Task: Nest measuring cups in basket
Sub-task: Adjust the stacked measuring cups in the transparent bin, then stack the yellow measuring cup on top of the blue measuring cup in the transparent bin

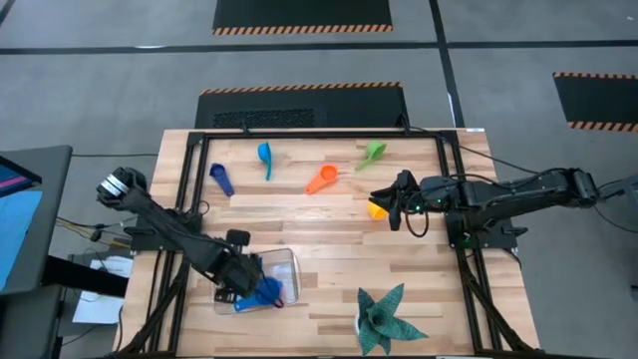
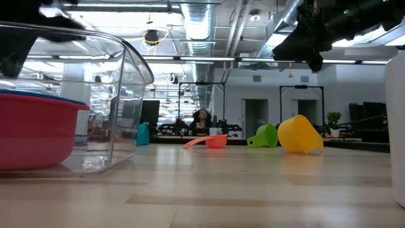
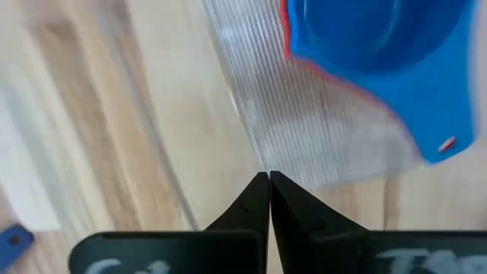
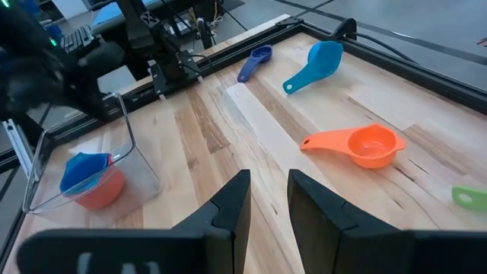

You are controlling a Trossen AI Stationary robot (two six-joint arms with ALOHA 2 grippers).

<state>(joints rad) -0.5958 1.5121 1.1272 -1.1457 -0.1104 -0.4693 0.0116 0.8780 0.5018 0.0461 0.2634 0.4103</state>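
Basket [image 1: 284, 261] sits at the near-left part of the table [image 1: 319, 239], long axis running left to right; inside it a red cup [image 4: 97, 190] with a blue cup [image 1: 265, 291] nested on top, the blue handle pointing toward the near left edge of the basket. Left gripper [image 1: 239, 273] is over the basket's left end, fingers pressed together with nothing between them. Low view shows the red cup [image 2: 31, 130] behind the clear wall, blue rim just above it. No readable writing or brand marks on cups or basket.

Spiky green plant [image 1: 382, 317] stands near the front edge, right of the basket, well apart from it.

Mid-table right: yellow cup [image 1: 378, 210] lies tipped on its side, just beside the right gripper [image 1: 393, 204], which hangs above the wood with fingers parted and empty.

Far row, left to right: dark blue cup [image 1: 221, 179], handle toward the near right; light blue cup [image 1: 265, 157], long axis near to far, bowl at the far end; orange cup [image 1: 321, 179], handle toward the near left; green cup [image 1: 372, 153], handle toward the near left. All four lie apart from one another
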